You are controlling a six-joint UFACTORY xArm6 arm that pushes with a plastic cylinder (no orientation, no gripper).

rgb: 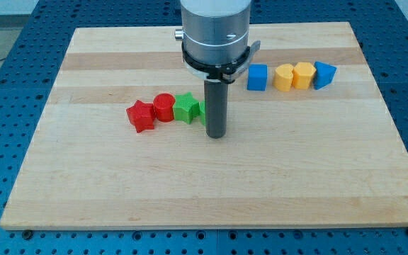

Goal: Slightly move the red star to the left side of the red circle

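Observation:
The red star point(141, 115) lies on the wooden board, touching the left side of the red circle point(163, 107). A green star point(185, 108) touches the circle's right side, and another green block point(202, 110) sits right of that, partly hidden behind my rod. My tip point(217, 134) rests on the board just right of and slightly below this row, close to the hidden green block, well to the right of the red star.
At the view's upper right stands a row of a blue cube point(258, 77), a yellow block point(283, 77), a second yellow block point(303, 74) and a blue block point(324, 74). The wooden board point(204, 184) ends on a blue perforated table.

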